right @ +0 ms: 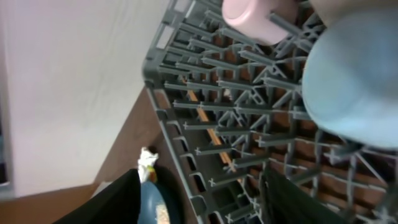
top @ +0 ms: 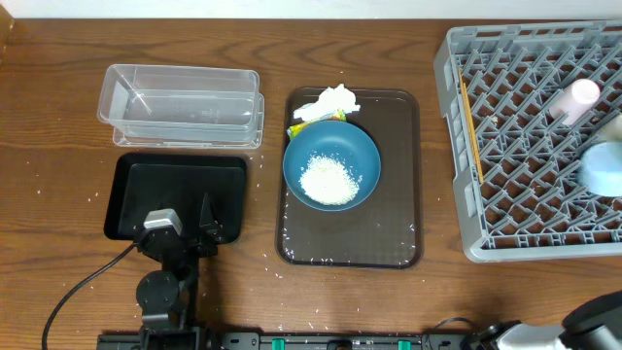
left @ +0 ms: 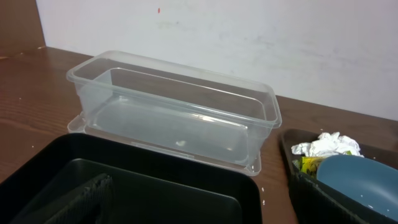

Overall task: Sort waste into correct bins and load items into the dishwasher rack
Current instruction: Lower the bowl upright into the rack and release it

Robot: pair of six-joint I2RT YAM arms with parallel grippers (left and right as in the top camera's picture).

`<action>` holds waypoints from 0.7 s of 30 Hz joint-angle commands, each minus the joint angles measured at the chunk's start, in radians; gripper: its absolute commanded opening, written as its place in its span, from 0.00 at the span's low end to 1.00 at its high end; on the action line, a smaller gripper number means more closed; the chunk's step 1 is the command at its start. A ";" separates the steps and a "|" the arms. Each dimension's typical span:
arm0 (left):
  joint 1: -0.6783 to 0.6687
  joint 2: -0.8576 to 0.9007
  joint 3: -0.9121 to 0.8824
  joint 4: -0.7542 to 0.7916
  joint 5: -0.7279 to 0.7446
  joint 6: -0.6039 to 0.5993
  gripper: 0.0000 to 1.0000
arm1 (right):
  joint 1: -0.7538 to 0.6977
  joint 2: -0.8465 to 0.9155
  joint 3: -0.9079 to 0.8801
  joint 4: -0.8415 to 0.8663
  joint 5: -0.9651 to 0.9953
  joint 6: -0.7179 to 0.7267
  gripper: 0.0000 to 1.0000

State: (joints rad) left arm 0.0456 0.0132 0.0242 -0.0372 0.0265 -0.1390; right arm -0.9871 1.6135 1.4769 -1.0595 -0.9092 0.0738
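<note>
Dishwasher rack (top: 515, 146), right side off-frame.

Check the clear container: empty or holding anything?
Empty. The clear container shows its bare bottom in overhead and left wrist views; the rice sits in the blue bowl.

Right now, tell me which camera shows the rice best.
Overhead: the whole rice heap shows inside the dark-blue bowl. Left wrist shows only the bowl's edge, no heap. Right wrist catches a blurred sliver at its bottom edge.

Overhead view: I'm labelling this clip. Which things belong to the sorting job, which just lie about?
Job: rice, napkin, wrapper, blue bowl, black tray, clear container, rack, pink cup, light-blue bowl, chopsticks.
Lying about: brown tray, cable.
</note>
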 commanded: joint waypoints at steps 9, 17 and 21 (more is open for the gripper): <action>0.005 -0.003 -0.020 -0.034 -0.020 -0.012 0.92 | 0.021 -0.026 0.000 -0.035 0.074 0.007 0.52; 0.005 -0.003 -0.020 -0.034 -0.020 -0.012 0.92 | 0.114 -0.016 -0.001 0.080 0.413 0.133 0.27; 0.005 -0.003 -0.020 -0.034 -0.020 -0.012 0.92 | 0.204 0.030 -0.001 0.191 0.557 0.181 0.16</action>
State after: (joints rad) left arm 0.0456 0.0132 0.0242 -0.0372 0.0261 -0.1390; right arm -0.8463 1.6024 1.4769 -0.9146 -0.5220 0.1871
